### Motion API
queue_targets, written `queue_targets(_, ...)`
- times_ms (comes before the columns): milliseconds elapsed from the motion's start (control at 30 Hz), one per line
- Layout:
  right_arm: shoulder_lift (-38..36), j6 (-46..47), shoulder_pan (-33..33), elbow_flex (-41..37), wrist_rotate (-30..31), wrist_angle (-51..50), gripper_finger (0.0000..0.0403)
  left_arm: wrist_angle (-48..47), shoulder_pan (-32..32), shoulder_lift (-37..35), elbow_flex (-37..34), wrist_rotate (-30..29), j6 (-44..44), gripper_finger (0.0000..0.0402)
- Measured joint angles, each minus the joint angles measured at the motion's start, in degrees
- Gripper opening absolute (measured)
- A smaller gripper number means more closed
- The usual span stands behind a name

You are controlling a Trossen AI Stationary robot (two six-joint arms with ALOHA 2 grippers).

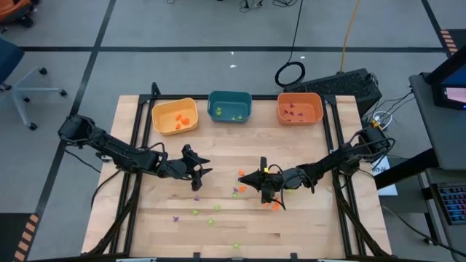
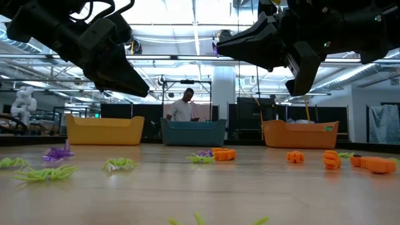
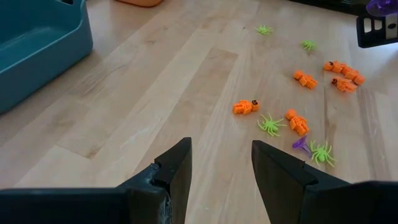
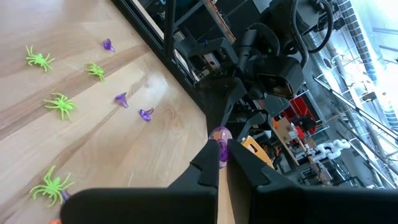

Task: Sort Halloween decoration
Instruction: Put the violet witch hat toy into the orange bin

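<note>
Now right gripper (image 4: 222, 155) aloft mid-table, pinching purple trinket (image 4: 220, 133); orange bin (image 1: 299, 108) lies beyond it, far side. Left gripper (image 3: 221, 163) spread, empty, waiting.

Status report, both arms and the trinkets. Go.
Right end effector shut on a purple trinket, raised mid-table. Left end effector open, empty, above bare wood. Orange, green and purple trinkets lie loose on the table. Nothing in the way.

Three bins line the wooden table's (image 1: 306, 225) far edge: yellow bin (image 1: 175, 116), teal bin (image 1: 230, 106), orange bin (image 1: 299, 108); a person (image 2: 183, 107) stands in the room behind the teal one
</note>
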Motion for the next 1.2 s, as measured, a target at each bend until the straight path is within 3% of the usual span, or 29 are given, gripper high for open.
queue_targets(233, 0.00, 0.16, 0.00, 0.00, 0.00, 0.00, 0.0000, 0.01, 0.01, 0.00, 0.00, 0.01, 0.00, 0.0166)
queue_targets(467, 0.00, 8.06, 0.00, 0.00, 0.15, 0.06, 0.0000, -0.01, 0.01, 0.00, 0.00, -0.01, 0.00, 0.0166)
queue_targets(633, -0.40, 24.07, 0.00, 0.02, 9.61, 1.20, 0.0000, -0.01, -0.01, 0.00, 0.00, 0.01, -0.03, 0.0166)
queue_targets(767, -2.94, 31.27, -0.25, 0.02, 15.57, -0.99, 0.0000, -0.03, 0.00, 0.00, 0.01, 0.00, -0.12, 0.0166)
queue_targets(900, -8.87, 39.68, -2.10, 0.13, 16.39, -12.19, 0.0000, -0.03, 0.01, 0.00, 0.00, 0.01, -0.13, 0.0166)
queue_targets(1033, -15.88, 48.21, -4.84, 1.21, 16.35, -30.33, 0.0000, -0.05, 0.01, 0.00, 0.00, 0.01, -0.13, 0.0166)
queue_targets(1200, -23.72, 52.56, -9.59, 3.57, 13.25, -49.78, 0.0000, -0.05, -0.01, 0.00, 0.00, 0.01, -0.15, 0.0166)
